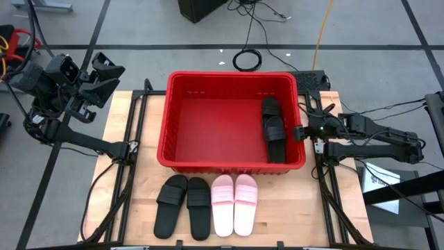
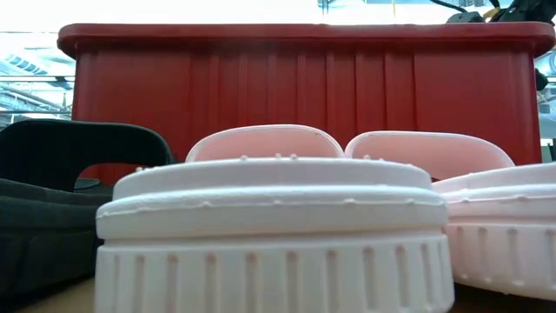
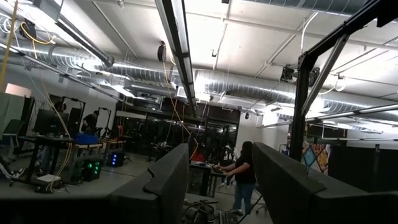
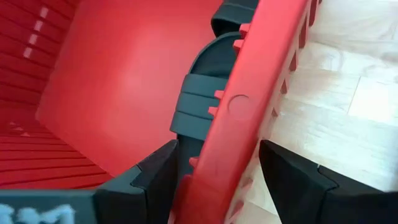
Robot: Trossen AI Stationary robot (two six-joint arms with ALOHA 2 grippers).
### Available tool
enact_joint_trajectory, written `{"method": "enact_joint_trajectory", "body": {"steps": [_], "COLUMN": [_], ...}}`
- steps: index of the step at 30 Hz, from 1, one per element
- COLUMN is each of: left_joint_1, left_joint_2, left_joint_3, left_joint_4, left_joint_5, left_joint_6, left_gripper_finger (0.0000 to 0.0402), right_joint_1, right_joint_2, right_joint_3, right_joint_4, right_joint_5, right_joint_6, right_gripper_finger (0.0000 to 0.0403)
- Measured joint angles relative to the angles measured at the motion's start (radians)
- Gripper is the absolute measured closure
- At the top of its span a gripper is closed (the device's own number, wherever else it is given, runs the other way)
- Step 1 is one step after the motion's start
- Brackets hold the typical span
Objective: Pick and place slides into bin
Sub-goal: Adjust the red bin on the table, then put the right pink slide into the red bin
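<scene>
The red bin (image 1: 229, 75) stands at the table's middle, with two black slides (image 1: 272, 128) lying on its floor along the right wall; they also show in the right wrist view (image 4: 202, 93). Two more black slides (image 1: 182, 205) and two pale pink slides (image 1: 234, 204) lie soles down on the table in front of the bin. My right gripper (image 1: 300, 132) is open at the bin's right wall (image 4: 249, 106), one finger inside and one outside, touching neither side that I can see. My left gripper (image 1: 109, 78) is open and empty, raised off the table's far left corner.
The low view shows the pink slides (image 2: 278, 226) close up, a black slide (image 2: 61, 200) to their left and the bin's front wall (image 2: 304, 87) behind. Bare wood (image 1: 139, 132) lies left of the bin. Cables (image 1: 248, 60) lie beyond the table. A person (image 3: 244, 177) stands in the room.
</scene>
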Motion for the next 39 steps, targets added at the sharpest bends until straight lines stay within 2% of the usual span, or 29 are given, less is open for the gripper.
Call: {"method": "enact_joint_trajectory", "body": {"steps": [9,18,22,32,37,39], "left_joint_1": [0.000,0.000,0.000,0.000,0.000,0.000], "left_joint_2": [0.000,0.000,0.000,0.000,0.000,0.000], "left_joint_3": [0.000,0.000,0.000,0.000,0.000,0.000], "left_joint_4": [0.000,0.000,0.000,0.001,0.002,0.002], "left_joint_5": [0.000,0.000,0.000,0.032,0.059,0.078], "left_joint_6": [-0.001,-0.015,-0.016,-0.018,-0.024,-0.035], "left_gripper_finger": [0.0215,0.0215,0.0215,0.0215,0.0215,0.0215], "right_joint_1": [0.000,-0.001,-0.001,0.000,0.000,0.000], "right_joint_2": [-0.080,-0.189,-0.224,-0.208,-0.169,-0.136], "right_joint_3": [0.001,0.003,0.003,0.004,0.003,0.003], "right_joint_4": [0.006,0.135,0.306,0.936,1.138,1.223], "right_joint_5": [0.027,0.098,0.135,0.127,0.065,0.004], "right_joint_6": [0.016,0.020,-0.023,-0.214,-0.240,-0.240], "right_gripper_finger": [0.0193,0.0193,0.0193,0.0193,0.0193,0.0193]}}
